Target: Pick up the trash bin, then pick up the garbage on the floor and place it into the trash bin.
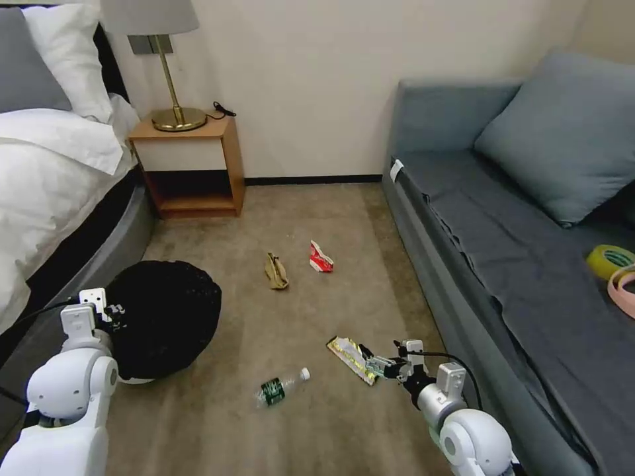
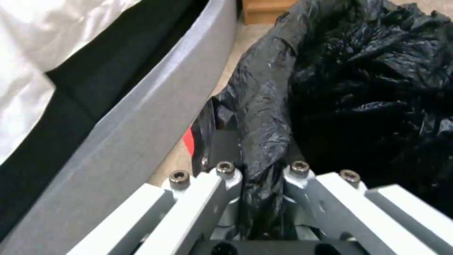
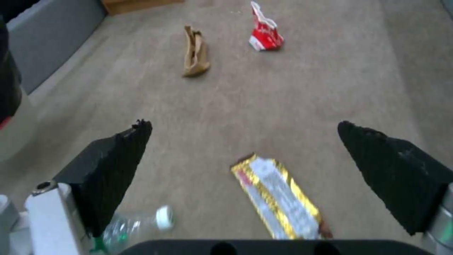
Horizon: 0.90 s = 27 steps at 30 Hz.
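Our left tool [image 2: 262, 177] pinches the bagged rim of the trash bin [image 1: 165, 317] beside the bed, while our right tool [image 3: 245, 159], spread wide and empty, hovers over the snack wrapper [image 3: 278, 198]; bottle [image 1: 281, 387], carton scrap [image 1: 321, 258] and paper scrap [image 1: 276, 271] lie uncollected on the floor.

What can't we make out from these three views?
- Trash bin: head view, white wall nearly all hidden under the black bag.
- Left gripper: left wrist view, fingertips buried in bag folds.
- Bottle: right wrist view, blurred, partly behind a right gripper finger.
- Snack wrapper: print unreadable.
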Tool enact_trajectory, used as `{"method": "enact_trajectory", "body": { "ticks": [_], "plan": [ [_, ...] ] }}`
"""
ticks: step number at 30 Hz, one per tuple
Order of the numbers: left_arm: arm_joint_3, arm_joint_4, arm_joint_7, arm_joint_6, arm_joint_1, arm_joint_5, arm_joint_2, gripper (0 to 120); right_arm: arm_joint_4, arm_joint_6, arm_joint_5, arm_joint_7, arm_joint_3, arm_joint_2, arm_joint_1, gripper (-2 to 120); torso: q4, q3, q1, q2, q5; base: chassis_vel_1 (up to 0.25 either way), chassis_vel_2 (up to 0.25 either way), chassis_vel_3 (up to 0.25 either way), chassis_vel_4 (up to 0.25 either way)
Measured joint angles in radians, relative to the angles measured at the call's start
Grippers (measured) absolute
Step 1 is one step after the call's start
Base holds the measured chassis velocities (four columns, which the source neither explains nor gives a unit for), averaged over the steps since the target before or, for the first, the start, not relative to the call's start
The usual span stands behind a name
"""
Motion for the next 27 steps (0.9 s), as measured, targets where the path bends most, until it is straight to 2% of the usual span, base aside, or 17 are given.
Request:
{"method": "enact_trajectory", "body": {
  "ticks": [5, 12, 20, 25, 27],
  "plan": [
    [0.001, -0.003, 0.011, 0.0, 0.002, 0.004, -0.004, 4, -0.013, -0.001, 0.002, -0.009, -0.018, -0.011, 0.019, 100, -0.0001, 0.0, 0.0, 0.0, -0.0001, -0.1, 0.094, 0.117, -0.106],
    [0.006, -0.021, 0.017, 0.0, 0.012, 0.017, -0.012, 4, -0.03, -0.012, 0.007, -0.015, -0.05, -0.044, 0.057, 100, 0.0002, 0.0, 0.0, 0.0, 0.0, -0.016, 0.011, 0.011, -0.01],
    [0.021, -0.017, 0.093, -0.03, 0.009, 0.061, -0.014, 4, -0.084, -0.015, -0.055, -0.098, -0.095, -0.133, 0.119, 100, -0.0004, 0.0, 0.0, 0.0, 0.0001, 0.0, 0.0, 0.0, 0.0],
    [0.01, -0.012, 0.125, -0.056, 0.041, 0.092, -0.04, 4, -0.183, 0.006, -0.121, -0.186, -0.21, -0.221, 0.269, 100, 0.0003, 0.0, 0.0, 0.0, 0.0, 0.0, 0.0, 0.0, 0.0],
    [0.01, -0.011, 0.126, -0.056, 0.042, 0.094, -0.043, 4, -0.191, 0.009, -0.124, -0.193, -0.219, -0.226, 0.281, 100, 0.0002, 0.0, 0.0, 0.0, 0.0, 0.0, 0.0, 0.0, 0.0]
  ]
}}
